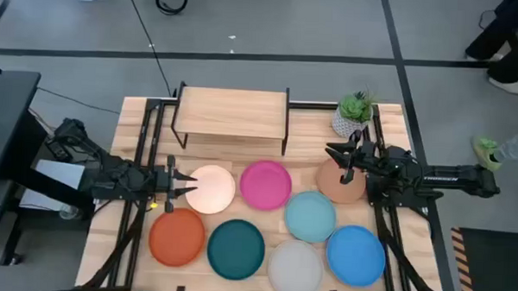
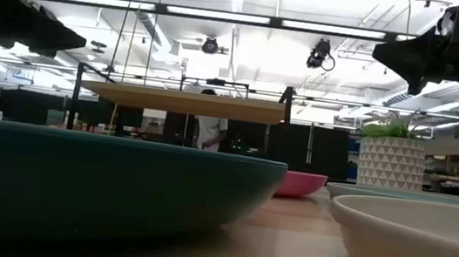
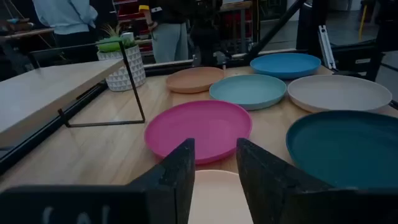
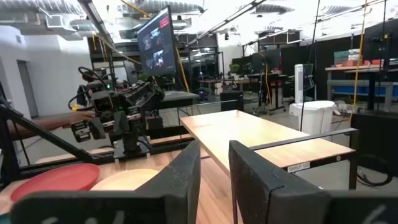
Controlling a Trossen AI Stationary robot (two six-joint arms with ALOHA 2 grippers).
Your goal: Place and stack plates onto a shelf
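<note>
Eight plates lie flat on the slatted table in the high view: peach (image 1: pixel 212 189), magenta (image 1: pixel 265 183), tan (image 1: pixel 342 188), light blue (image 1: pixel 310 215), bright blue (image 1: pixel 356 254), orange (image 1: pixel 176 237), dark teal (image 1: pixel 235 247) and pale grey (image 1: pixel 295 267). The shelf (image 1: pixel 232 113) stands at the far edge with nothing on its top. My left gripper (image 1: pixel 189 179) is open, raised over the peach plate's (image 3: pixel 214 199) left rim and pointing right. My right gripper (image 1: pixel 338 159) is open, raised over the tan plate's far part and pointing left toward the shelf (image 4: pixel 261 140).
A potted plant (image 1: pixel 355 114) stands at the far right corner, beside the shelf and close behind my right gripper. Black frame rails (image 1: pixel 147 133) run along both sides of the table. A person (image 2: pixel 210 126) stands in the room beyond the shelf.
</note>
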